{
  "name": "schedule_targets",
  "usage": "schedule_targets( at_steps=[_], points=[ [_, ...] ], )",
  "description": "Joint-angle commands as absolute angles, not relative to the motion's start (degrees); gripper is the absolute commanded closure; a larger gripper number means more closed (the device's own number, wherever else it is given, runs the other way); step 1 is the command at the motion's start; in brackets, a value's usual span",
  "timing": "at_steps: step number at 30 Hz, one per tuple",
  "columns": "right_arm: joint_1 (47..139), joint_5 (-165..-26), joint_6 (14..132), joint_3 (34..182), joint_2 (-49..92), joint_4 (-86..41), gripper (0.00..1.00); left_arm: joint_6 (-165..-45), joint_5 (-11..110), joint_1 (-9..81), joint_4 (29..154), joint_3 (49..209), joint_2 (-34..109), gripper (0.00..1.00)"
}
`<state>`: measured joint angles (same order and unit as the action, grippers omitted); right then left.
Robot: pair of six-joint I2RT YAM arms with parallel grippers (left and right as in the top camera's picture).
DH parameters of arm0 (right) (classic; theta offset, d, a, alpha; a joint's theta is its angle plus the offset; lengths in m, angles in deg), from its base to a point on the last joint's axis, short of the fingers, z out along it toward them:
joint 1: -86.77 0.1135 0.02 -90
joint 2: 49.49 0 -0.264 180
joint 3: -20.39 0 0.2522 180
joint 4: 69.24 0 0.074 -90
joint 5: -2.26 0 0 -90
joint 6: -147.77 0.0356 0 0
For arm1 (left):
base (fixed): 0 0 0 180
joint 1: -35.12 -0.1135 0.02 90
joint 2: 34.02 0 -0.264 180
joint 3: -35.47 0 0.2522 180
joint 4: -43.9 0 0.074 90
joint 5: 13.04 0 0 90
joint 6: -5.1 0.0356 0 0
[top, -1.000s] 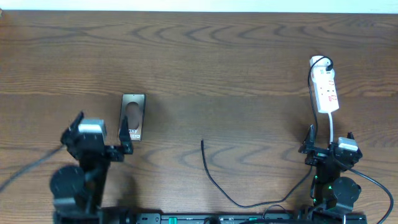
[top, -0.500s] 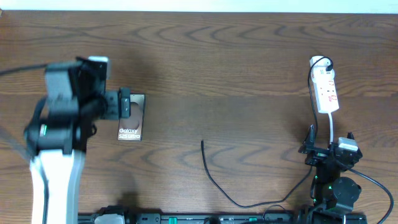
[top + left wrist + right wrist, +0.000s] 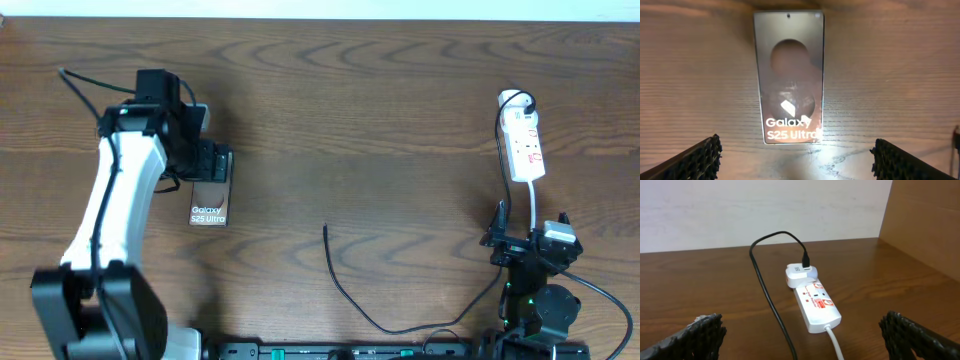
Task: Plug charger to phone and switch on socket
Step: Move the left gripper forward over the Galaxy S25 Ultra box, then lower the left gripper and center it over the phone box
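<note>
The left gripper (image 3: 211, 160) hangs over the far end of the phone (image 3: 209, 200). Its fingers (image 3: 699, 161) are spread wider than the phone and grip nothing. The phone lies flat on the table (image 3: 380, 110), lettering end nearest the fingertips. Right of the phone, the charger (image 3: 345, 295) lies loose, its plug tip apart from the phone. Further right sits the right gripper (image 3: 528, 240), fingers (image 3: 912, 332) fully apart and empty. Farthest right of the phone is the socket (image 3: 523, 148), with a white adapter (image 3: 797, 275) plugged in.
</note>
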<state>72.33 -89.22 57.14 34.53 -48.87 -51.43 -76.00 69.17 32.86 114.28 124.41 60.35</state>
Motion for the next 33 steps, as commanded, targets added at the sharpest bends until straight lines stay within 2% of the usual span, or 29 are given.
schedule_targets(
  at_steps=[1,20,21,22,23,24,25,26,33],
  points=[
    [72.18,-88.76,57.73,34.47,-49.19,-51.17,0.01,-75.49,68.64,32.51,114.44,125.27,63.47,0.07],
    [72.18,-88.76,57.73,34.47,-49.19,-51.17,0.01,-75.49,68.64,32.51,114.13,125.27,65.53,0.07],
    [72.18,-88.76,57.73,34.47,-49.19,-51.17,0.01,-75.49,68.64,32.51,114.15,125.27,65.53,0.37],
    [72.18,-88.76,57.73,34.47,-49.19,-51.17,0.01,-75.49,68.64,32.51,114.15,125.27,65.53,0.58],
    [72.18,-88.76,57.73,34.47,-49.19,-51.17,0.01,-75.49,68.64,32.51,114.13,125.27,65.53,0.60],
    [72.18,-88.76,57.73,34.47,-49.19,-51.17,0.01,-75.49,68.64,32.51,114.11,125.27,65.53,0.59],
    [72.18,-88.76,57.73,34.47,-49.19,-51.17,0.01,-75.49,68.64,32.51,114.09,125.27,65.53,0.23],
    [72.18,-88.76,57.73,34.47,-49.19,-51.17,0.01,-75.51,68.64,32.51,114.09,125.27,65.53,0.02],
    [72.18,-88.76,57.73,34.47,-49.19,-51.17,0.01,-75.51,68.62,32.51,114.11,125.27,65.53,0.02]
  ],
)
